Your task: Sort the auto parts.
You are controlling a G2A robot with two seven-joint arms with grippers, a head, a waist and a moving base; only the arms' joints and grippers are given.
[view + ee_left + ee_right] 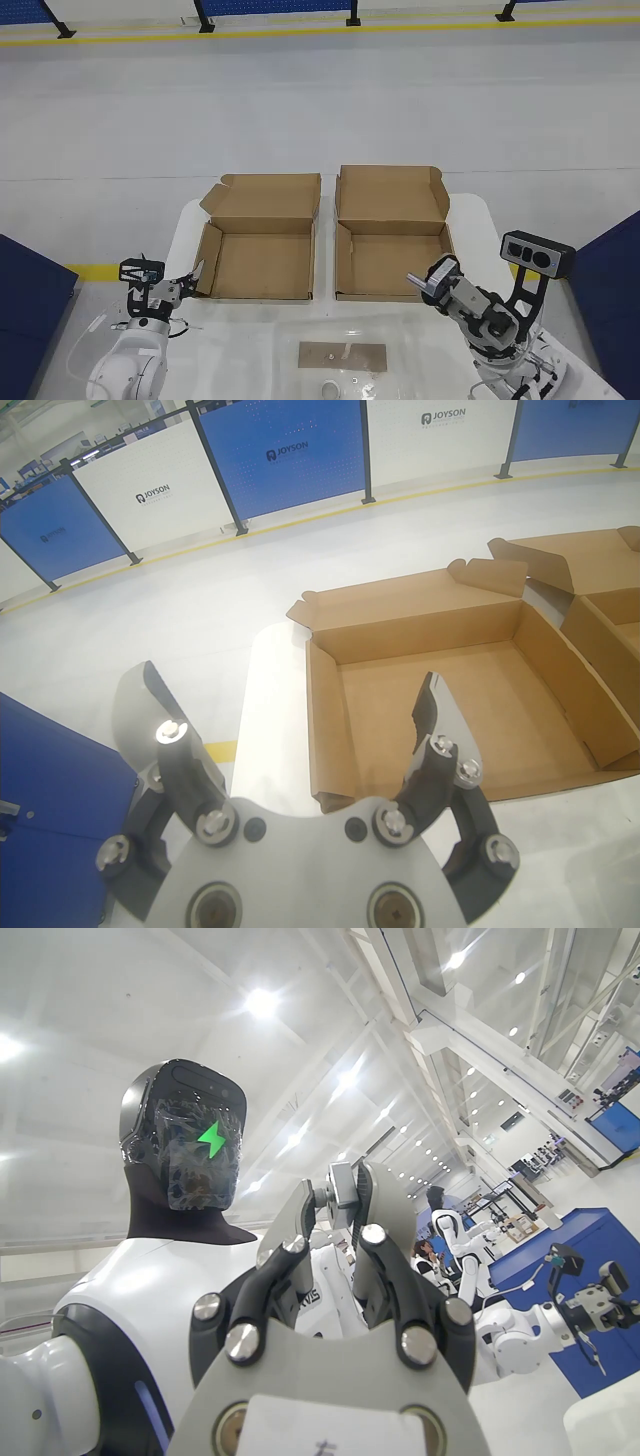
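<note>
Surface: white table [470, 222]; two open cardboard boxes side by side, left box [262, 265] and right box [390, 262]; brown card strip [342, 354] at 6 o'clock.
Room: pale floor, yellow line [300, 30], blue-and-white partitions [280, 455].
Left gripper [190, 282]: at 8 o'clock of left box, jaws spread wide, nothing held.
Right gripper [428, 280]: at 4 o'clock of right box, clamped on small grey metal part [342, 1190].
View difference: top view places both grippers; right wrist view confirms the grip.

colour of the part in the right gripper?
Silver-grey, metallic. The part sits clamped in the right gripper; the right wrist view shows it best.
</note>
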